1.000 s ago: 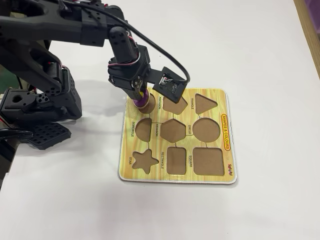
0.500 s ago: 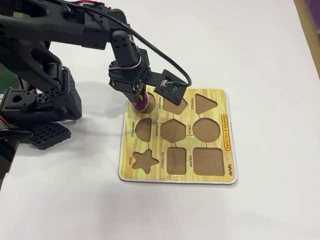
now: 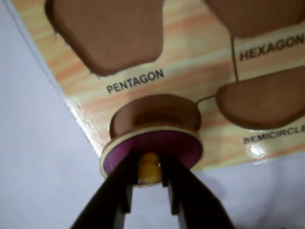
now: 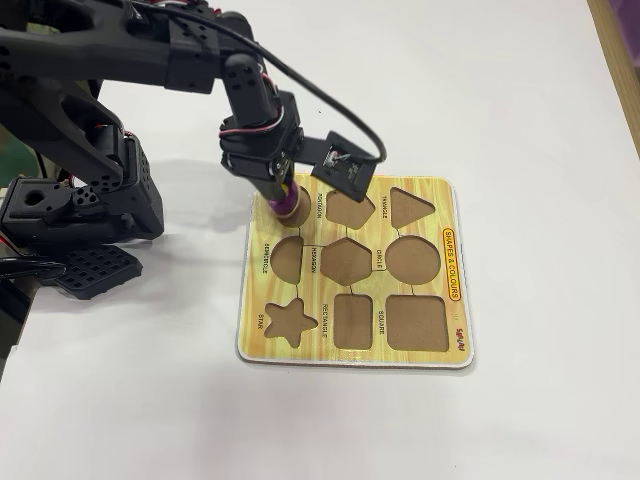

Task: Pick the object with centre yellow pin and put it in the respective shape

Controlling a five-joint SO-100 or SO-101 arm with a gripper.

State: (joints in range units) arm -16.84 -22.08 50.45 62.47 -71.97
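Gripper: the gripper [image 3: 149, 183] comes in from the bottom edge of the wrist view, its two dark fingers [image 3: 116, 191] clamped on the yellow knob [image 3: 148, 168], one on each side of it.
Held piece: the purple oval piece [image 3: 152, 145] with the pale rim hangs tilted from that knob, near edge down, far edge up.
Where it is: right over the oval recess [image 3: 155, 112] at the board's corner; the brown floor of the recess shows beyond the piece's far edge. The piece is not lying flat in the hole; whether its near edge touches the board I cannot tell.
Board: the shape puzzle board [image 4: 420, 360], wood-grain yellow, lies flat on the white table [image 4: 520, 120].
Open recesses: pentagon [image 3: 107, 33], hexagon [image 3: 257, 14] and semicircle [image 3: 262, 102] are labelled in the wrist view.
Fixed view: the black arm [image 4: 130, 50] reaches from the left down to the board's top-left corner, and the purple piece [image 4: 289, 205] shows just under the wrist.
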